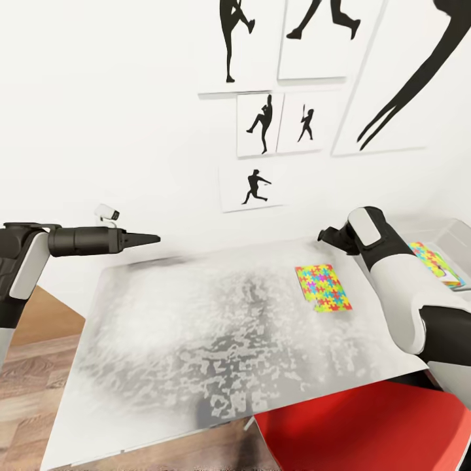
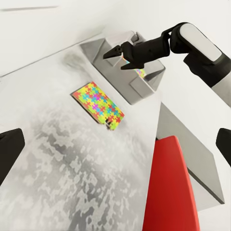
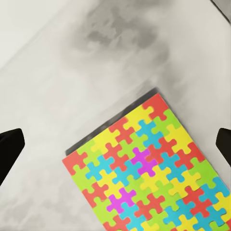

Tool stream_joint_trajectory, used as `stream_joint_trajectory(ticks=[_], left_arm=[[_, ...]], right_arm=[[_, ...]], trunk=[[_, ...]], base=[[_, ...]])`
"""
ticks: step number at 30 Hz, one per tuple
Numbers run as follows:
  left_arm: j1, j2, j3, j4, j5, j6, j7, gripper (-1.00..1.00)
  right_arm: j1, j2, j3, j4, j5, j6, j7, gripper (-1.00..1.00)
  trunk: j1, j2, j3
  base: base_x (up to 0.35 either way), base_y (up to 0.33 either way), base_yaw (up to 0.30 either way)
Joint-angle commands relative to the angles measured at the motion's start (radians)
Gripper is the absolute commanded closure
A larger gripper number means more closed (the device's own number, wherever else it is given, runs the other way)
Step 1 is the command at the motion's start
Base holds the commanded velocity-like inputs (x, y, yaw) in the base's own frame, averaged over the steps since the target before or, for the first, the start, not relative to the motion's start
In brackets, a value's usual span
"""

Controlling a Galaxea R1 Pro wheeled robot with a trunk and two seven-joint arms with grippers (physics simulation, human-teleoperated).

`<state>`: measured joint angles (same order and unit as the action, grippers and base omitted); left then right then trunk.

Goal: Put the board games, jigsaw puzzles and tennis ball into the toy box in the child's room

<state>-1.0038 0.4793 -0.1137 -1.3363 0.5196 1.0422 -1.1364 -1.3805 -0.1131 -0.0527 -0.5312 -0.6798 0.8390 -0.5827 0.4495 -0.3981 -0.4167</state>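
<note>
A bright multicoloured jigsaw puzzle [image 1: 322, 286] [image 2: 98, 105] [image 3: 149, 168] lies flat on the mottled grey table [image 1: 196, 340], right of its middle. The grey toy box [image 1: 458, 232] [image 2: 139, 84] stands at the table's right end, with a second colourful puzzle [image 1: 435, 261] inside it. My right gripper [image 1: 327, 235] [image 2: 118, 57] hovers open above the table, by the puzzle's far edge and close to the box. Its dark fingertips [image 3: 9, 149] stand wide apart and hold nothing. My left gripper [image 1: 149, 238] hangs open over the table's far left corner, also bare.
A red chair [image 1: 366, 425] [image 2: 168, 192] sits against the table's near right edge. Behind the table is a white wall with black silhouette posters [image 1: 261, 124]. Wooden floor [image 1: 39, 366] shows to the left of the table.
</note>
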Motion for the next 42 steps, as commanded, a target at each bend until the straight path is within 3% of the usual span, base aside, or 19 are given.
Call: stream_joint_trajectory(ticks=[1, 42], left_arm=[[-0.001, 0.001, -0.001, 0.0, 0.002, 0.005, -0.002, -1.0], [-0.001, 0.001, 0.001, 0.0, 0.002, 0.004, -0.002, -1.0]], right_arm=[[-0.001, 0.0, -0.001, -0.001, -0.01, 0.001, -0.009, -1.0], [-0.004, -0.003, -0.001, -0.003, -0.012, 0.004, -0.009, -1.0]], trunk=[[0.0, -0.002, -0.003], [0.0, -0.002, -0.071]], base=[[0.0, 0.0, 0.0], [0.0, 0.0, 0.0]])
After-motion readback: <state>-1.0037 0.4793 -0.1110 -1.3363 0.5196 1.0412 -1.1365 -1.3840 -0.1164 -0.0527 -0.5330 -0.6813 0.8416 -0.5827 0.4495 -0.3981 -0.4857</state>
